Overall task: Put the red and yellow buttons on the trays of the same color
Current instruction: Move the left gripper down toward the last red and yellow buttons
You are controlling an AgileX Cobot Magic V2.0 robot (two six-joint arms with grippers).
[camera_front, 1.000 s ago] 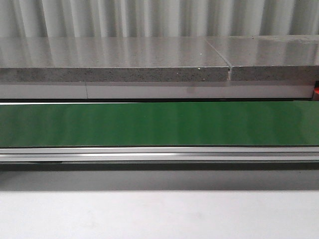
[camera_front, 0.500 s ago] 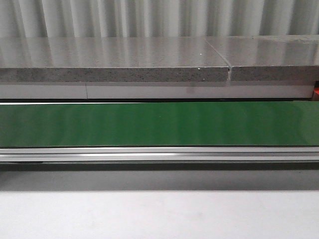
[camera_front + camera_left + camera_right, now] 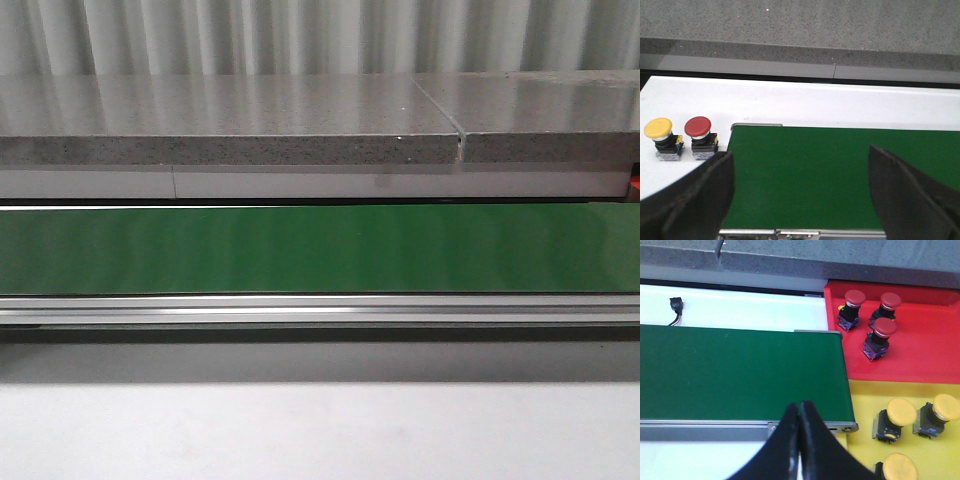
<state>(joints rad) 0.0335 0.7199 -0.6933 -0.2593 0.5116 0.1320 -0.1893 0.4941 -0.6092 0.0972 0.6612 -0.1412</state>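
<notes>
Left gripper (image 3: 799, 192) spread wide above green conveyor belt (image 3: 805, 170), grasping nothing; beside belt's end on white tabletop (image 3: 805, 102), yellow button (image 3: 662, 137) and red button (image 3: 700, 136) standing upright. Right gripper (image 3: 799, 432) pinched together, empty, over belt's other end; beyond it, red tray (image 3: 920, 360) bearing three red buttons, yellow tray (image 3: 865, 400) bearing three yellow buttons. Grey stone ledge (image 3: 230, 120) behind, corrugated wall (image 3: 300, 35) beyond.

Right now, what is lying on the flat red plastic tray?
Three red mushroom-head buttons stand on the flat red plastic tray, all upright. Its far right part is cut off by the picture edge.
</notes>
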